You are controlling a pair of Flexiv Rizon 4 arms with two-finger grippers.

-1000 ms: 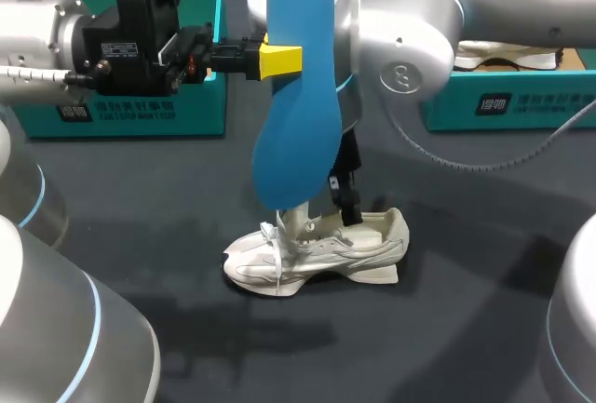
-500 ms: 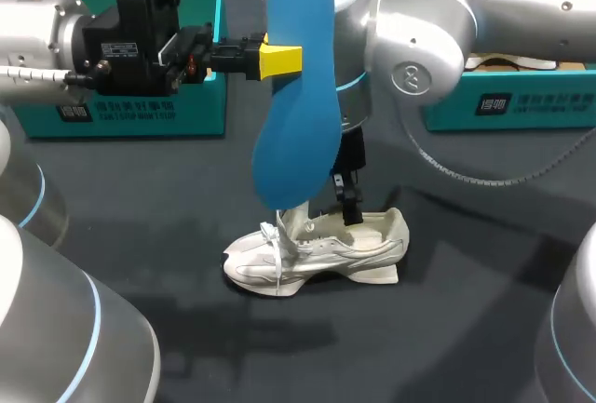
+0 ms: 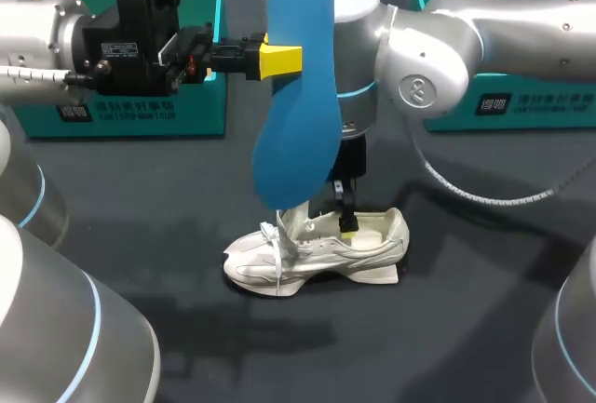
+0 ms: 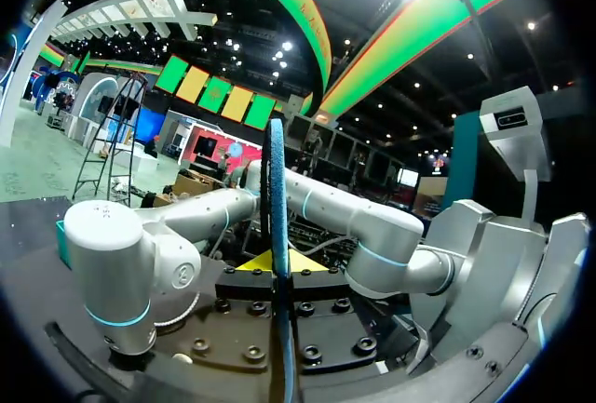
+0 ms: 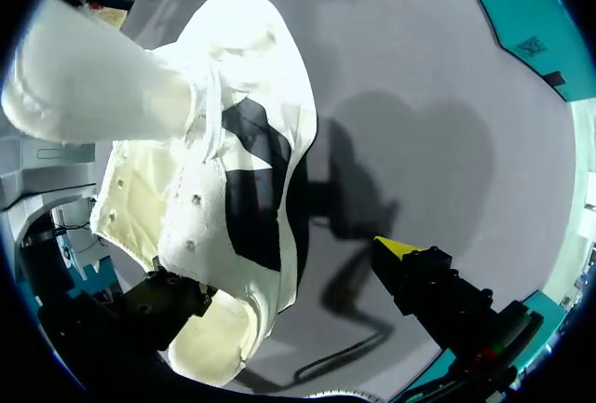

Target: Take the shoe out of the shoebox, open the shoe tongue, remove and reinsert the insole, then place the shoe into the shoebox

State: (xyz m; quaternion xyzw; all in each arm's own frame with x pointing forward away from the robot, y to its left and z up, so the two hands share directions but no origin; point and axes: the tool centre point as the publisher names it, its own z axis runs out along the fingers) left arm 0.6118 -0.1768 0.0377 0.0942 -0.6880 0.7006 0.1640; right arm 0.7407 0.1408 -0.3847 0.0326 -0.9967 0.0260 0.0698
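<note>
Head view: you have the white shoe (image 3: 317, 252) standing on its sole on the dark tabletop (image 3: 447, 329), toe toward the left arm's side and well apart from both boxes.
Print: dark lettering and a logo run along the front wall of the teal shoebox (image 3: 130, 114) and of the second box (image 3: 521, 105). A small white sticker (image 3: 118, 49) sits on the left arm's black wrist.
Left arm: it comes in level, high over the tabletop. Your left gripper (image 3: 279, 60) is clamped on the blue insole (image 3: 298, 87), which hangs upright above the shoe.
Left wrist view: the insole (image 4: 277, 235) stands edge-on between the yellow tips.
Right arm: it points down behind the insole, with the right gripper (image 3: 343, 217) at the shoe's opening, fingers apart.
Right wrist view: one yellow-tipped finger (image 5: 410, 263) stands just beside the shoe (image 5: 214, 170), not touching it. The other tip is hidden by the shoe.
</note>
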